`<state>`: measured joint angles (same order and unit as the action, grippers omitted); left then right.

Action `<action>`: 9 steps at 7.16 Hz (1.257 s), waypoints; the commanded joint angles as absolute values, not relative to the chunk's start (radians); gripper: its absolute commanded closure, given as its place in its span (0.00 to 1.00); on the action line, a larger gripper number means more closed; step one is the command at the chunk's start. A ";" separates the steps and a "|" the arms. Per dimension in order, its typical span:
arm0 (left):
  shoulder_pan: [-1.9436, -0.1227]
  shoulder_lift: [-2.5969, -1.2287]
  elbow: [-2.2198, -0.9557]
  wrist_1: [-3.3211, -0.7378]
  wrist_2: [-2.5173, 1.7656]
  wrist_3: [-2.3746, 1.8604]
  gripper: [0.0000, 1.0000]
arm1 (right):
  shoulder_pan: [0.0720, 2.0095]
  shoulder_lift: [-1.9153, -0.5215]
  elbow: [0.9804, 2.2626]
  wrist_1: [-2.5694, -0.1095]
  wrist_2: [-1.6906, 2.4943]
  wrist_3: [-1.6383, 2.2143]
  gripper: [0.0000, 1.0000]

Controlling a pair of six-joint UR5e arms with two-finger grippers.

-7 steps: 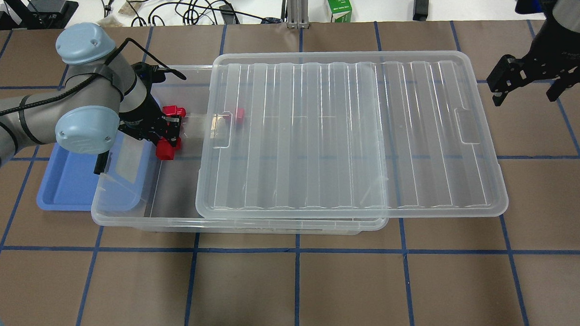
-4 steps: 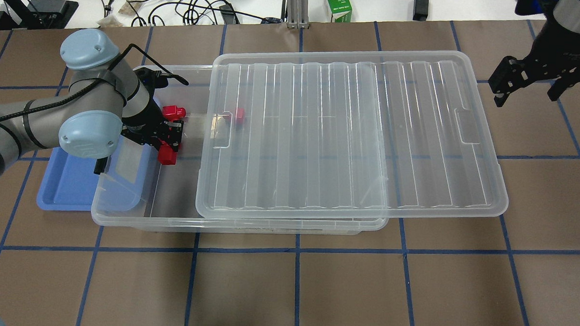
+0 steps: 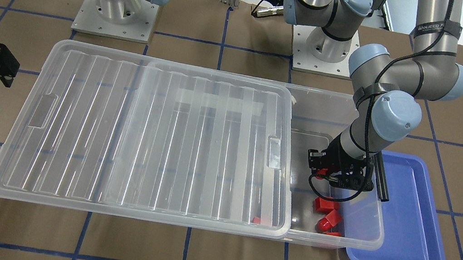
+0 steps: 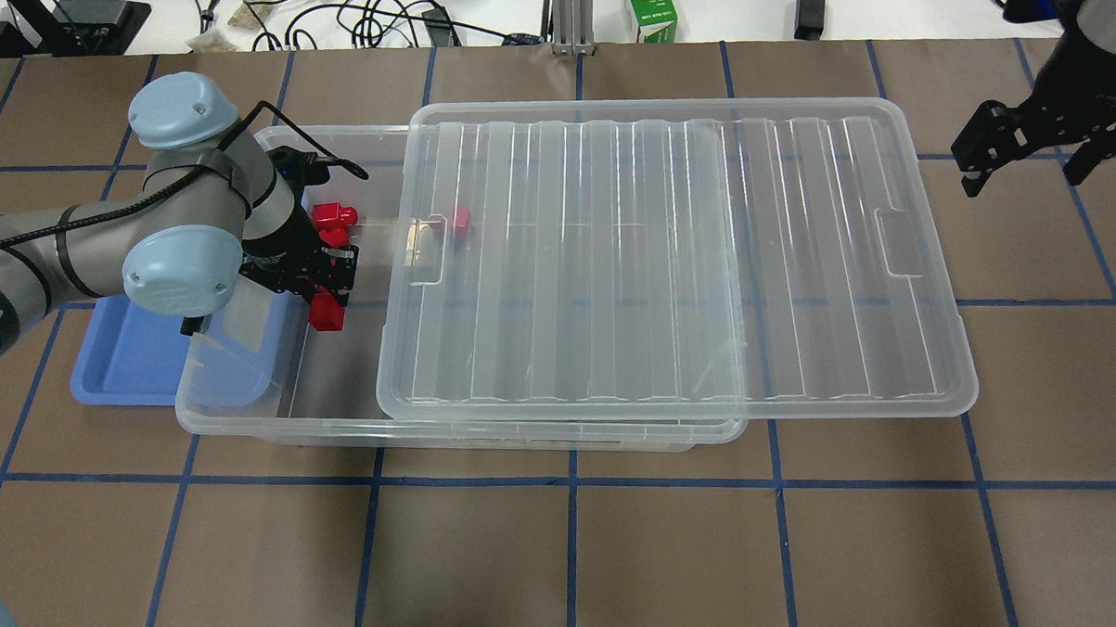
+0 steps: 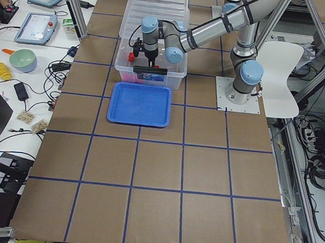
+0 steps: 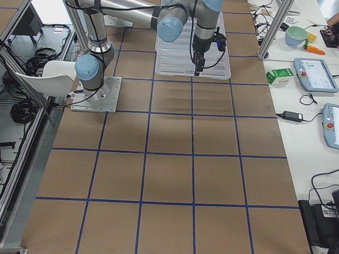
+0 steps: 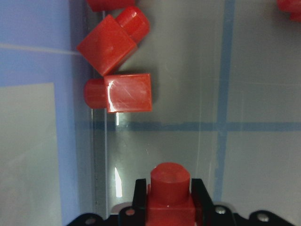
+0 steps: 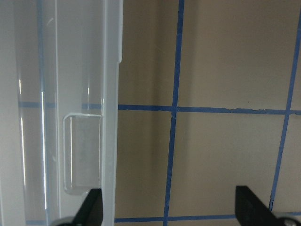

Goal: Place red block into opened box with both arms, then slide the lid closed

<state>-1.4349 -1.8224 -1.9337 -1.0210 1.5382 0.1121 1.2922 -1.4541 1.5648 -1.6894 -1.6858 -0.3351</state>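
Left wrist-mounted view shows the left gripper [image 7: 169, 194], jaws clamped on the red block [image 7: 170, 181] over the box [image 4: 266, 430], unreleased; the right gripper [image 8: 171, 205] hangs jaws apart, the lid [image 4: 671, 262] not yet closed.

**Materials and finishes**

We note the red block [image 7: 170, 181] as smooth, glossy plastic; the left claw [image 7: 169, 190] matt black; box [image 4: 276, 426] and ribbed lid [image 4: 671, 262] clear, shiny plastic; the tabletop [image 4: 512, 553] matt brown; the tray [image 4: 130, 354] smooth blue plastic.

Bright, even light from above, soft short shadows.
Thin white glare streaks line the ribs of the large clear plastic lid [image 3: 166, 138]; in the left wrist view the close small red plastic block [image 7: 170, 197] looks slightly soft.
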 commanded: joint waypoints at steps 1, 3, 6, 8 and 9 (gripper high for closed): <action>-1.436 -1.828 -1.934 -1.020 1.536 0.112 0.59 | 1.292 -1.415 1.563 -1.761 -1.678 -0.336 0.00; -1.437 -1.830 -1.934 -1.022 1.519 0.109 0.49 | 1.292 -1.388 1.565 -1.819 -1.678 -0.339 0.00; -1.437 -1.822 -1.930 -1.020 1.519 0.110 0.33 | 1.292 -1.381 1.565 -1.845 -1.680 -0.339 0.00; -1.443 -1.778 -1.916 -1.008 1.517 0.106 0.15 | 1.290 -1.350 1.565 -1.896 -1.680 -0.341 0.00; -1.445 -1.749 -1.876 -1.029 1.522 0.097 0.12 | 1.290 -1.336 1.565 -1.923 -1.680 -0.341 0.00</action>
